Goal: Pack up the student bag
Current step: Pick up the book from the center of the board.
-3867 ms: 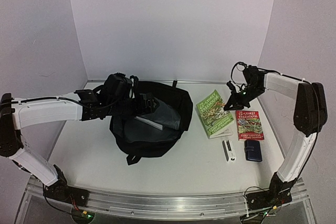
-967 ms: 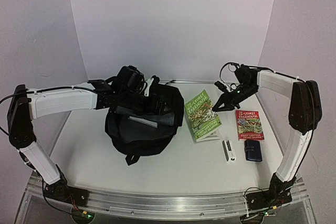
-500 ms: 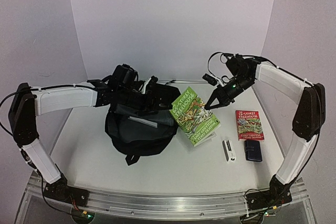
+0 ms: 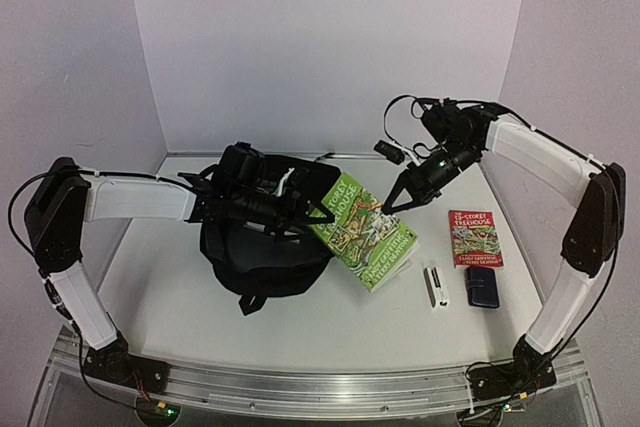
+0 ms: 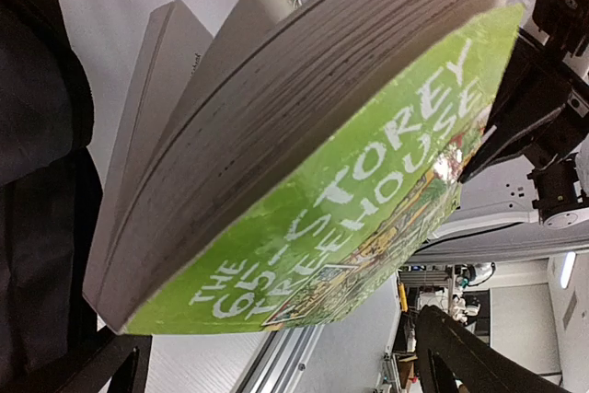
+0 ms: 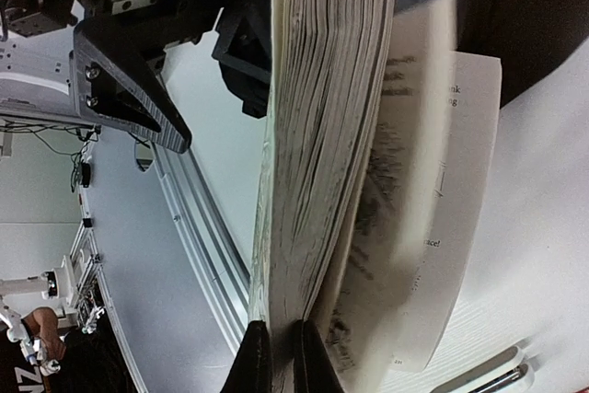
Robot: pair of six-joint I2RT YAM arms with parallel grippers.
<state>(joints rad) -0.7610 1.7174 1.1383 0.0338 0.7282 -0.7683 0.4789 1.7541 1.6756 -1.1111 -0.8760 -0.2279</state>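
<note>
While the right gripper [image 4: 392, 205] stood clamped on the edge of a green paperback [image 4: 362, 232], its jaws pressed together over the cover and a thick wad of pages, the rest of the leaves hung loose and fanned apart beneath. The book was tilted, its title face turned up and its far corner reaching toward the left gripper [image 4: 290, 207]. That gripper's jaws stood wide apart with nothing between the fingers [image 5: 460, 356] but air. In the left wrist view the book's spine end loomed just ahead of them, though I could not tell whether it touched.

The student bag [image 4: 255, 257] lay slumped on the table [image 4: 330, 337] under and just beside the left gripper, left of the book. Well to the right lay a red paperback [image 4: 475, 239], flat. Nearer the arms were a small white-and-black item [image 4: 435, 287] and a dark-blue case [image 4: 484, 287] side by side.
</note>
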